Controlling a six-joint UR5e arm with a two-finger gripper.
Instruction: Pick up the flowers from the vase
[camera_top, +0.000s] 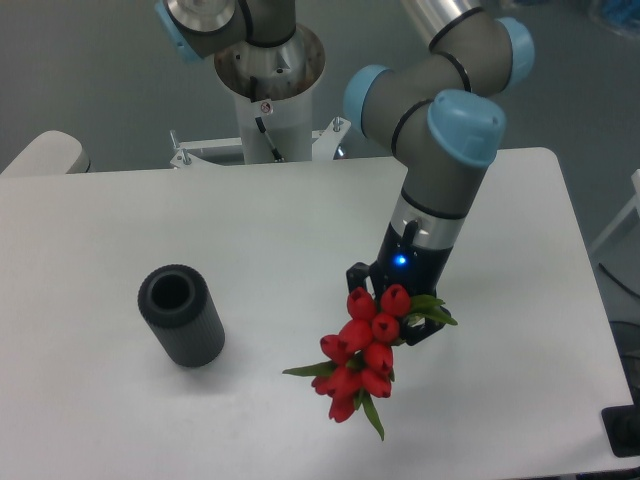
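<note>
Well to the right of the vase (181, 315), your gripper (393, 315) has its fingers clamped on the flowers (361, 351), buds hanging well above the table (120, 220). The vase's mouth looks empty, so you're essentially done.

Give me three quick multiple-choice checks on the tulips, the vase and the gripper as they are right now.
1. Where is the vase relative to the tulips?
A. left of them, apart
B. right of them
C. under them

2. What colour are the tulip buds?
A. yellow
B. red
C. white

3. What is in the vase's mouth?
A. the tulips
B. nothing visible
C. the gripper

Answers: 1 A, the dark ribbed vase stands on the white table well clear of the bunch. 2 B, the buds are red with green leaves. 3 B, the mouth shows hollow, while the gripper holds the bunch.
</note>
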